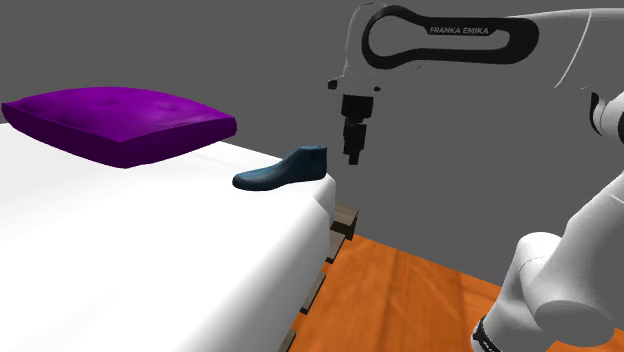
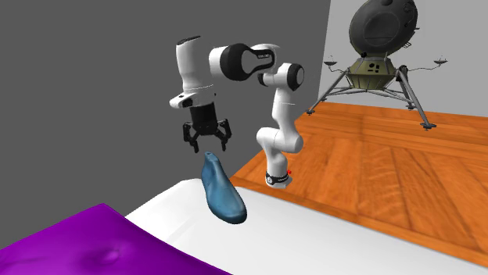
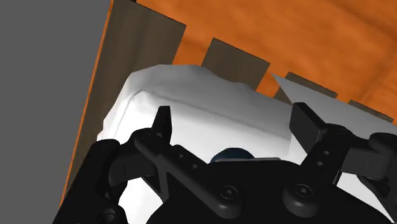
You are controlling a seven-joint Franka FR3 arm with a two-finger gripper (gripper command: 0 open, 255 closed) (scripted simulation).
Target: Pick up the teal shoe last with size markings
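The teal shoe last (image 1: 283,168) lies on the white bed (image 1: 150,250) near its far corner, heel end toward the arm; no size markings are readable. In the second exterior view the shoe last (image 2: 221,190) rests just below my gripper (image 2: 207,143). My black gripper (image 1: 354,158) hangs in the air above and slightly beyond the last's heel, fingers open, holding nothing. In the wrist view the fingers (image 3: 163,124) stand wide apart, and a small part of the shoe last (image 3: 231,154) peeks out between them, behind the hand.
A purple pillow (image 1: 120,122) lies on the bed at the shoulder view's left. The bed's wooden frame (image 1: 342,222) borders an orange wood floor (image 1: 400,300). A lunar lander model (image 2: 379,51) stands far off on the floor. Grey walls lie behind.
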